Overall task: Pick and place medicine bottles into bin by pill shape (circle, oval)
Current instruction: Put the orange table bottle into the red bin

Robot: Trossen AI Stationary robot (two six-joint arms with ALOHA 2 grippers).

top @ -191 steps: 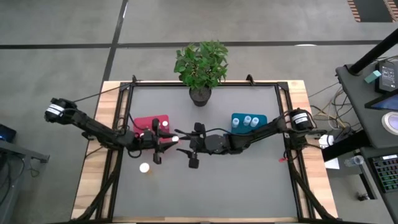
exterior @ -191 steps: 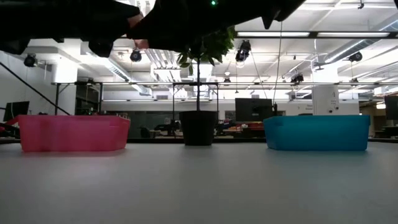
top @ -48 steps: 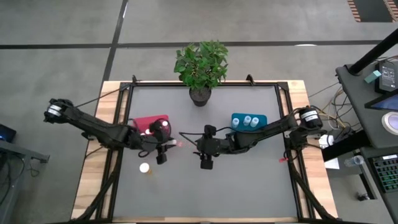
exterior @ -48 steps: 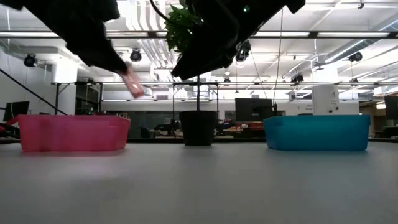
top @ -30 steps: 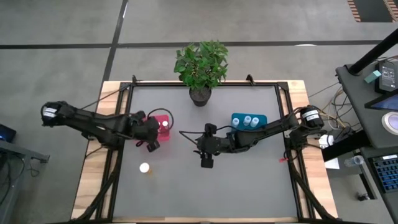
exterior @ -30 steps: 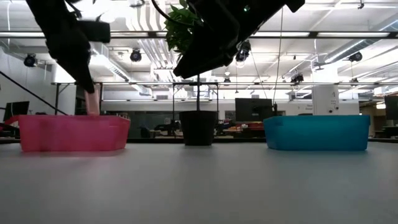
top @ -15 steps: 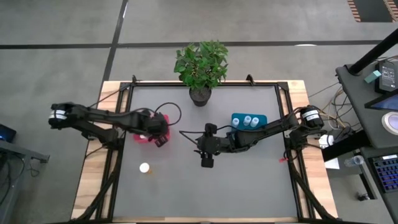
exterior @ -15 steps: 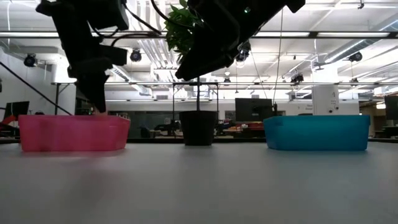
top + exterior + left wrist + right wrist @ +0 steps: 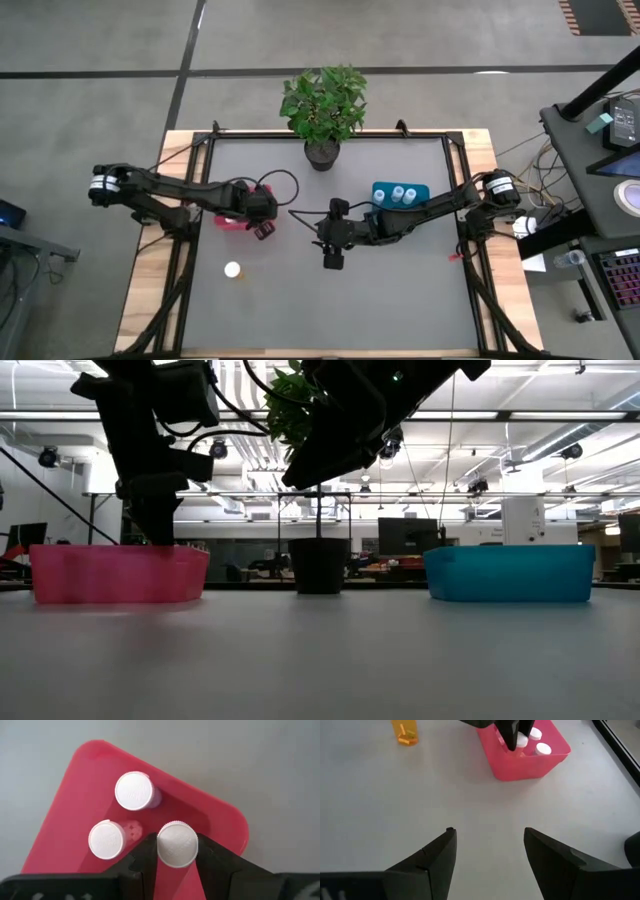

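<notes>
while the left end effector (image 9: pixel 177 851) hangs straight down into the red bin (image 9: pixel 70 795), its two dark fingers (image 9: pixel 146 855) are closed on the white cap of a medicine bottle (image 9: pixel 177 844), which sits low inside the bin near one rounded corner. two more white-capped bottles (image 9: pixel 133 791) stand in the same bin just beside the held one, apart from each other and from the fingers. from above, the left arm reaches from the left edge of the grey surface (image 9: pixel 380 290) to the red bin (image 9: pixel 228 222), which it mostly covers. the right end effector (image 9: pixel 333 259) hovers over the middle of the surface, well apart from both bins, with its fingers (image 9: pixel 432 857) spread wide and nothing between them; bare surface shows in the gap. the teal-blue bin (image 9: pixel 400 193) lies on the right half of the surface with three white-capped bottles (image 9: pixel 397 194) in a row inside it. one orange bottle with a white cap (image 9: pixel 233 270) stands upright on the surface, nearer the front edge than the red bin and apart from it. a potted plant in a black pot (image 9: pixel 322 152) stands at the far edge between the two bins. at table height, the red bin (image 9: pixel 118 573) and the teal-blue bin (image 9: pixel 510 572) sit to either side of the pot (image 9: pixel 318 565).
</notes>
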